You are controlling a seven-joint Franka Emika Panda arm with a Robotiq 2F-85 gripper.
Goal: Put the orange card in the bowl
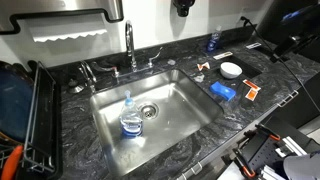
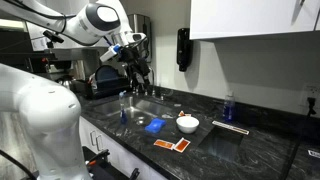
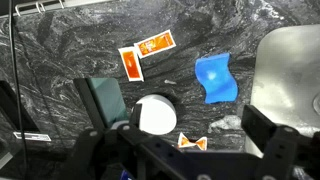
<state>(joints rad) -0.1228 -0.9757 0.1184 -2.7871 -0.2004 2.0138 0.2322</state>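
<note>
Wrist view: the open, empty gripper hovers above the surface, the orange card lying just beyond the bowl, long axis running up-frame.

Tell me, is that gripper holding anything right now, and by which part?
Nothing is held. The gripper hangs open and empty above the counter, where the orange cards lie untouched.

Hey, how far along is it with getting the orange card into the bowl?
Nothing looks done yet: the orange card lies flat on the counter, outside the bowl, which looks empty. Nothing is in hand: the gripper hangs open, high above the counter. Left: reaching down, gripping the card, and dropping it in the bowl.
</note>
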